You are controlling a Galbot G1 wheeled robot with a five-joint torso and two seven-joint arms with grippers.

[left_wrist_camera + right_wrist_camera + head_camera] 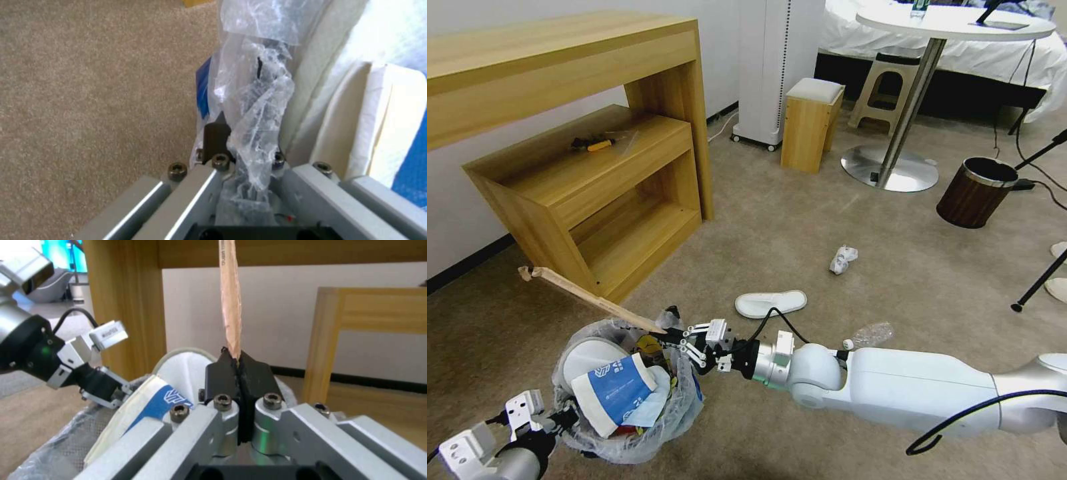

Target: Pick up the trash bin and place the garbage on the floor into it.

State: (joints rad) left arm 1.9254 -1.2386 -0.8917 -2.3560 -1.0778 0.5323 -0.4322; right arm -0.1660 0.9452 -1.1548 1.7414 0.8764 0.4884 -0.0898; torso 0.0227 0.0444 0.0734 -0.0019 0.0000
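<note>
While the trash bin (627, 400), near left and already stuffed with a cup and slipper, is gripped at its rim by the left gripper (564, 419), a wooden stick (594, 300) is clamped over it by the right gripper (684, 343); a slipper (770, 303), bottle (870, 335) and wad (843, 259) are left on the floor (800, 220).

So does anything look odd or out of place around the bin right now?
Yes. The wooden stick juts out sideways over the trash bin rim instead of lying inside, its near end pinched by the right gripper. The left gripper clamps the bin's rim.
</note>
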